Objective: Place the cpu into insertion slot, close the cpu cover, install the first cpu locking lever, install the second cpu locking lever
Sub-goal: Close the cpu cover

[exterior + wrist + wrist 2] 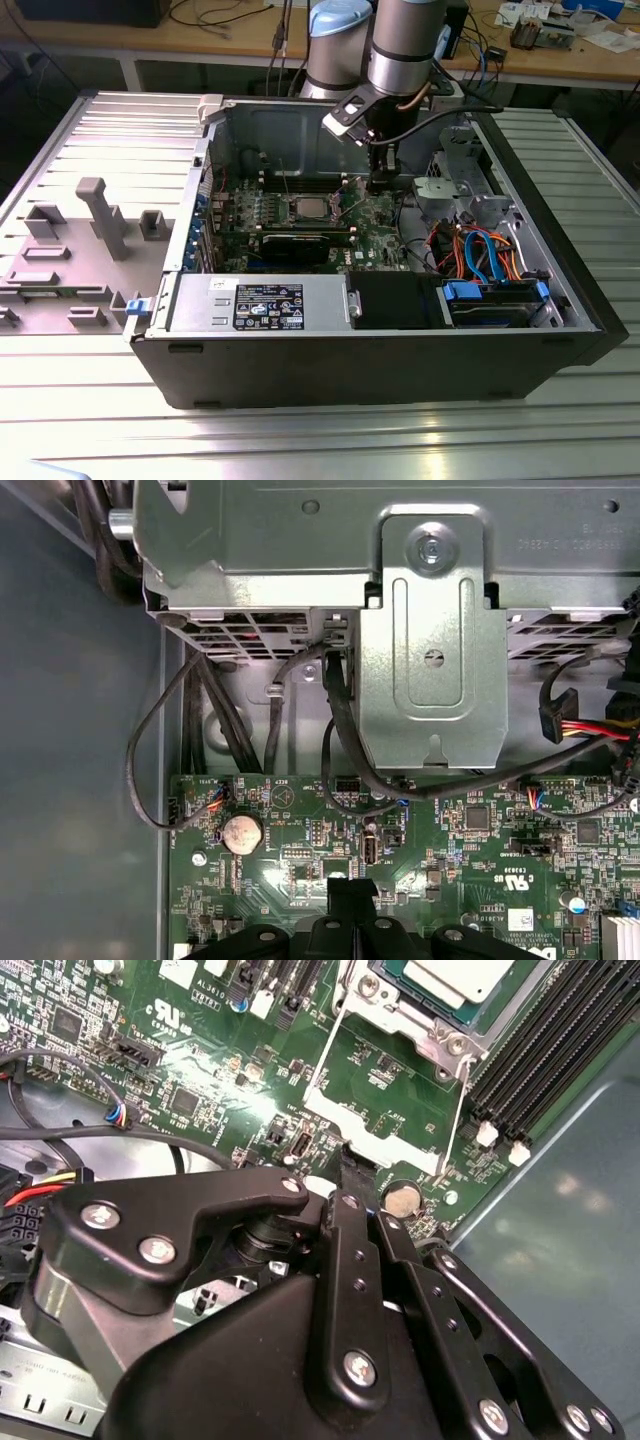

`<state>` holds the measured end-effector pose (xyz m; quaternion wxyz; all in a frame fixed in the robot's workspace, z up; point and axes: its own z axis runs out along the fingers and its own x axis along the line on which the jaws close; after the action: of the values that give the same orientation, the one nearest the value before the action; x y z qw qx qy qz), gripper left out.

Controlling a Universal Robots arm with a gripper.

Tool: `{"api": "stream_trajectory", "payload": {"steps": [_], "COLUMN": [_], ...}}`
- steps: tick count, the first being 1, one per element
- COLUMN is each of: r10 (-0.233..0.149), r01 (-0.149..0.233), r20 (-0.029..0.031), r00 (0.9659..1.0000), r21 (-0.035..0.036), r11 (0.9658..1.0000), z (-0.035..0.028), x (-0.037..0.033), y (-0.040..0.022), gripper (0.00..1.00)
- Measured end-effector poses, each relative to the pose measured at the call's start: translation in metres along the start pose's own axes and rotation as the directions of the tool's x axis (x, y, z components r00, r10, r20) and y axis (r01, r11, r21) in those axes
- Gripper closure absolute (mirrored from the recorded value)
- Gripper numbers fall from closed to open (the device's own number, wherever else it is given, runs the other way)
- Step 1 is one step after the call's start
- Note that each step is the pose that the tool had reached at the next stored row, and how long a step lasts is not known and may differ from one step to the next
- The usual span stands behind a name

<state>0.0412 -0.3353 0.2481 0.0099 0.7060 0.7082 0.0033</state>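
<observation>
Already the cpu (462, 974) sits silver side up in the insertion slot (398, 1012), so that step looks done. The cpu cover (372, 1128) seems, as far as I can judge, not yet down over it, its silvery plate and a thin wire lever (327, 1055) standing on the tool's side of the socket. The tool (350, 1163) hangs low over the green board just beside that plate, clenched on nothing I can see, probably so its narrow tip can push metal rather than grip it. The computer case (400, 370) lies open-side up on the desk (300, 445), letting the arm reach straight down.
</observation>
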Motion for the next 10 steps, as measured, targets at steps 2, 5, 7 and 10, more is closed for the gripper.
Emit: {"api": "stream_trajectory", "payload": {"steps": [2,5,7,10], "r10": [0.0,0.0,0.0,0.0], "r01": [0.0,0.0,0.0,0.0], "r20": [0.0,0.0,0.0,0.0], "r00": [1.0,1.0,1.0,1.0], "r21": [0.0,0.0,0.0,0.0], "r11": [1.0,1.0,1.0,1.0], "z": [0.0,0.0,-0.0001,-0.0001], "x": [0.0,0.0,0.0,0.0], "y": [-0.0006,-0.0026,-0.0037,-0.0068], "gripper": [0.89,0.89,0.89,0.89]}}
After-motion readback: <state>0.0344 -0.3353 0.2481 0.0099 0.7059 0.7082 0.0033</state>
